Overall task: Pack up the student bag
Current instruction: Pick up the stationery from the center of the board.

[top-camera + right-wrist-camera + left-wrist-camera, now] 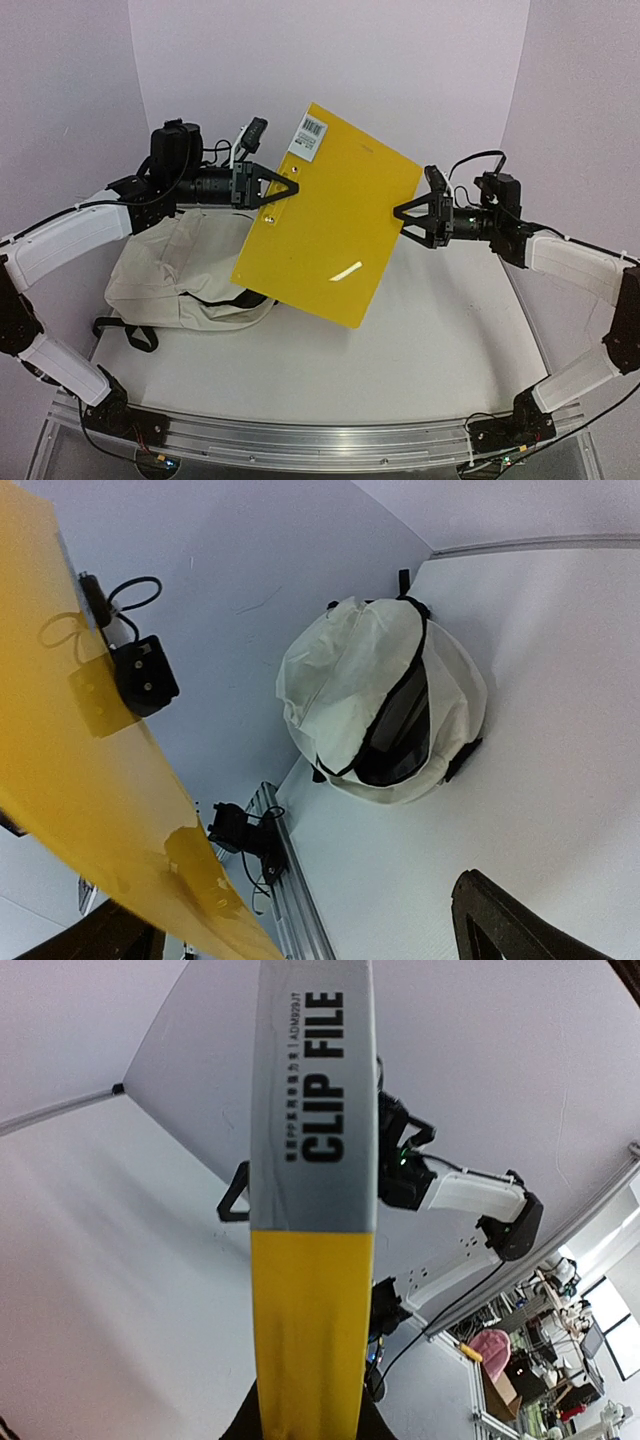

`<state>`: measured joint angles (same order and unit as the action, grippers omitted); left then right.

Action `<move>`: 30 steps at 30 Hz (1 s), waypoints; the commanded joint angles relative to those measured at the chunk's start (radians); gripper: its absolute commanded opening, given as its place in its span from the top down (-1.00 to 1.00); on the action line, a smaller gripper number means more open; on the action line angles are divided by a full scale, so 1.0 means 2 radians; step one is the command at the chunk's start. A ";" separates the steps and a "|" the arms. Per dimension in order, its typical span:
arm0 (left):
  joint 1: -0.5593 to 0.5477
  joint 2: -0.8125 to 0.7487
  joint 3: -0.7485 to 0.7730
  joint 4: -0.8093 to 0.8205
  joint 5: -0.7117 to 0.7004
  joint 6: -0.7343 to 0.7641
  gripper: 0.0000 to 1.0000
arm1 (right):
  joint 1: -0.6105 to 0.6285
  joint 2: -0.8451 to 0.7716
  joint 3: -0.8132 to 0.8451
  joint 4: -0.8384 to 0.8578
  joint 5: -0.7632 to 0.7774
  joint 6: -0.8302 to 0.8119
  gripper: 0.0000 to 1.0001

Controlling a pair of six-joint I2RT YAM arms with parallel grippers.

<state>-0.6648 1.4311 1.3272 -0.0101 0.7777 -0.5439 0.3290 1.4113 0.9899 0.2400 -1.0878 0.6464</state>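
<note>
Left end effector is narrow and clamped on the yellow folder at its upper-left edge. It holds the folder off the surface, tilted. The left wrist view looks up the folder spine from between the fingers, and "CLIP FILE" is printed on the grey part.

Right end effector is spread wide at the folder's right edge, mid-right of the top view. It grips nothing. Can't tell if a finger touches the edge.

Key relation: the backpack lies on the surface in the lower left of the top view, below and to the left of the held folder. The folder's lower-left corner overlaps the backpack in that view, but the folder looks raised above it, not inside. The folder's long axis runs from upper right to lower left of the frame. The corner with the barcode label sits highest. The left arm is nearer the backpack, and the right arm is well apart from it, across the folder.

Container: in the right wrist view the backpack is unzipped. A dark slit opening shows black lining and runs from upper right to lower left of that frame. Nothing visible inside, though the interior is too dark to be sure.

Judgement: the folder isn't packed yet. The next move likely needs the lower corner swung down and left and lined up with the slit. The soft mouth may sag shut and catch the corner.
</note>
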 commanded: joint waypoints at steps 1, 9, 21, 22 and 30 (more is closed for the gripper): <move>0.012 -0.014 0.061 -0.141 0.085 0.099 1.00 | -0.001 -0.044 0.039 0.009 -0.041 -0.018 -0.97; 0.015 -0.012 0.089 -0.300 0.151 0.202 1.00 | 0.000 -0.034 0.053 -0.014 -0.062 -0.032 -0.97; 0.014 0.057 0.150 -0.442 0.212 0.290 1.00 | 0.056 -0.015 0.062 -0.046 -0.093 -0.047 -0.96; 0.014 0.062 0.154 -0.451 0.210 0.297 1.00 | 0.063 -0.014 0.064 -0.047 -0.093 -0.049 -0.95; 0.014 0.091 0.178 -0.488 0.214 0.325 1.00 | 0.108 0.011 0.077 -0.052 -0.098 -0.055 -0.56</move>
<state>-0.6384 1.6056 1.6082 -0.9412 1.1516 0.0458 0.5122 1.4076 1.0899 0.1266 -1.2555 0.5622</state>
